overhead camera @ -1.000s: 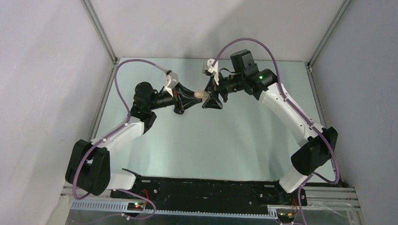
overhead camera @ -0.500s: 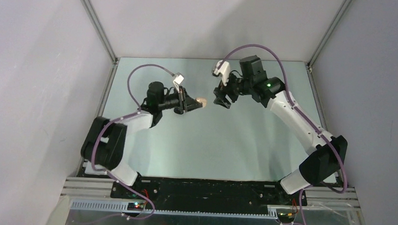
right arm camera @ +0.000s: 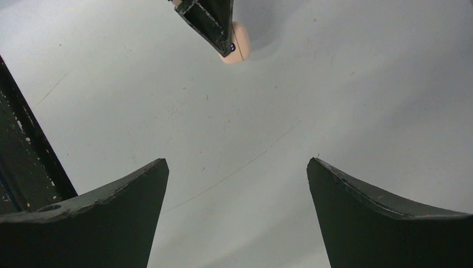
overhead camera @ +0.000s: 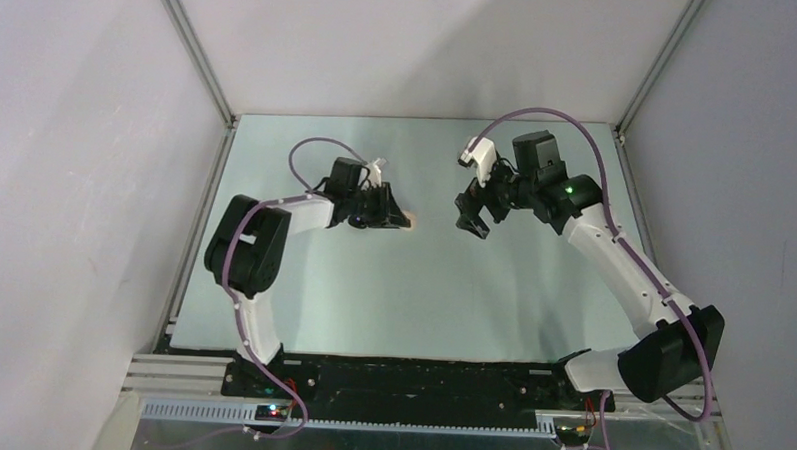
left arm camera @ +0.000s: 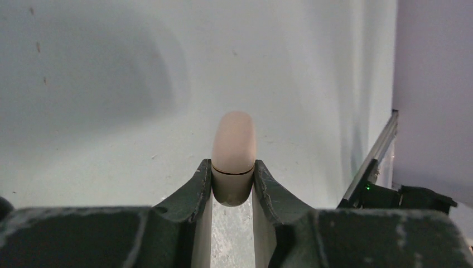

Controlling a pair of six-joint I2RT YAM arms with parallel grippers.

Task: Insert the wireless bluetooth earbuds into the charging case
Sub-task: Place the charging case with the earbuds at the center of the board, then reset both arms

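A cream-beige pebble-like charging case (left arm camera: 233, 151) is pinched between the fingers of my left gripper (left arm camera: 233, 174). Its lid is closed along a thin seam. In the top view the left gripper (overhead camera: 399, 217) holds the case (overhead camera: 412, 222) low over the pale green table (overhead camera: 412, 296), near the centre. My right gripper (overhead camera: 472, 222) is open and empty, a short way to the right of the case. In the right wrist view my right gripper (right arm camera: 237, 170) has wide-spread jaws, with the case (right arm camera: 241, 49) far ahead of them. No earbuds show in any view.
Grey enclosure walls and aluminium corner posts (overhead camera: 198, 58) ring the table. A metal edge rail (left arm camera: 375, 159) and a black arm base with a green light (left arm camera: 418, 196) lie to the right of the left gripper. A black bar (right arm camera: 25, 151) lies left of the right gripper.
The two grippers have drawn apart. The left arm folded back and lowered, keeping the case. The right gripper moved right and down, away from the case, and is open.
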